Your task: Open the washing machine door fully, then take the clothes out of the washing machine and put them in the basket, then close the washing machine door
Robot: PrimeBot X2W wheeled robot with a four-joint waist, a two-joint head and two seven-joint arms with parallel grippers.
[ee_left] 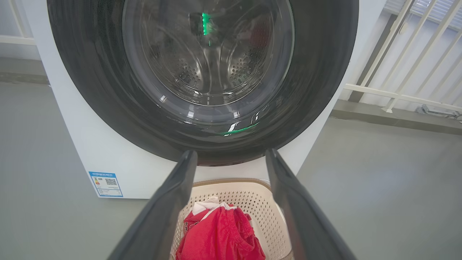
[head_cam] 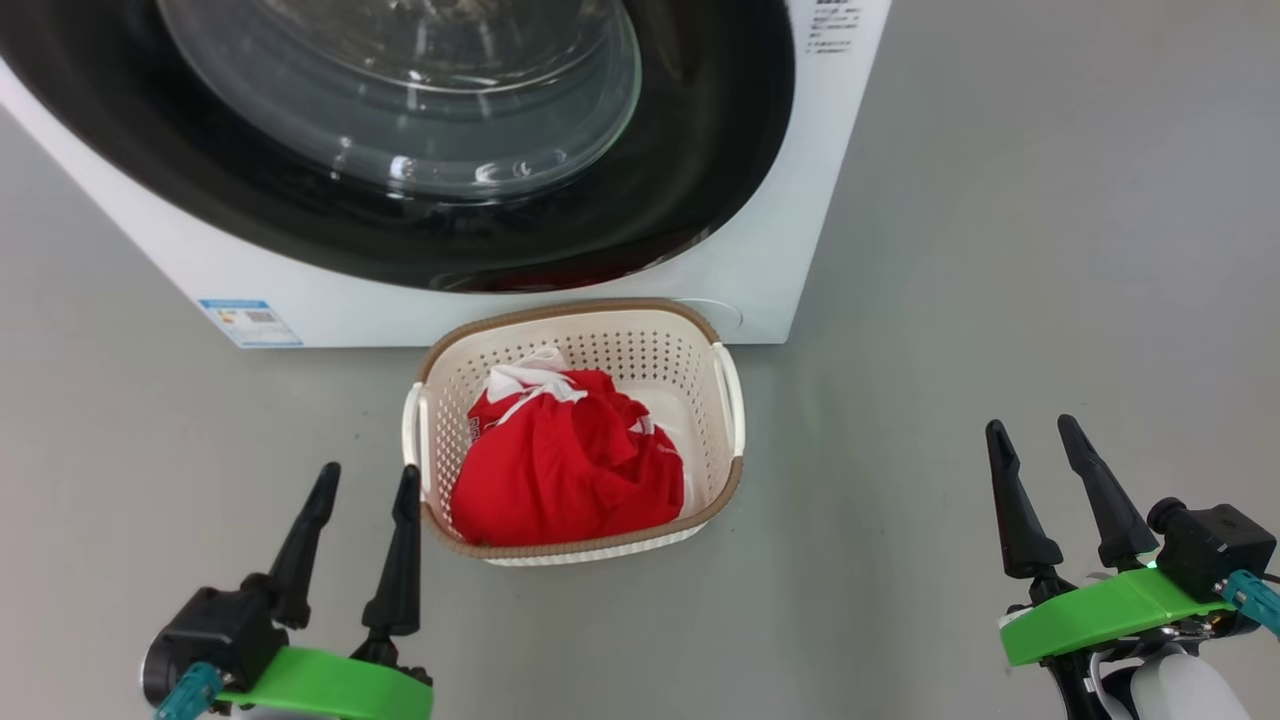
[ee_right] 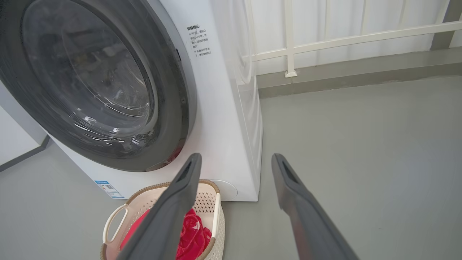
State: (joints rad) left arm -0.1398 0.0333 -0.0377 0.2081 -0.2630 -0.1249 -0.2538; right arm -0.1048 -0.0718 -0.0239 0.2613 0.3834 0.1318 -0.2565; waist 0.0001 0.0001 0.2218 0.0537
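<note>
Jaws wide, empty: left gripper (head_cam: 370, 470), right gripper (head_cam: 1032, 424). Bright red white-trimmed garments (head_cam: 560, 460) in cream perforated plastic basket (head_cam: 640, 350) at white front-loading machine (head_cam: 820, 200) foot. Risk: black-rimmed round glass door (head_cam: 700, 150) looks shut; if unlatched, it could swing onto basket.

Bright, even, diffuse light fills all three views. The grey floor (head_cam: 1000, 250) carries only a faint, soft shadow round the basket (head_cam: 690, 345). White glints streak the glass of the washing machine door (head_cam: 400, 110), and in the left wrist view green reflections sit on it too. Both wrist views bow at their edges, so the white railing (ee_right: 343, 38) slants. Close to the lens, the fingers (ee_left: 158, 220) of the left hand (ee_left: 231, 153) and those of the right hand (ee_right: 236, 156) look soft and smeared.
</note>
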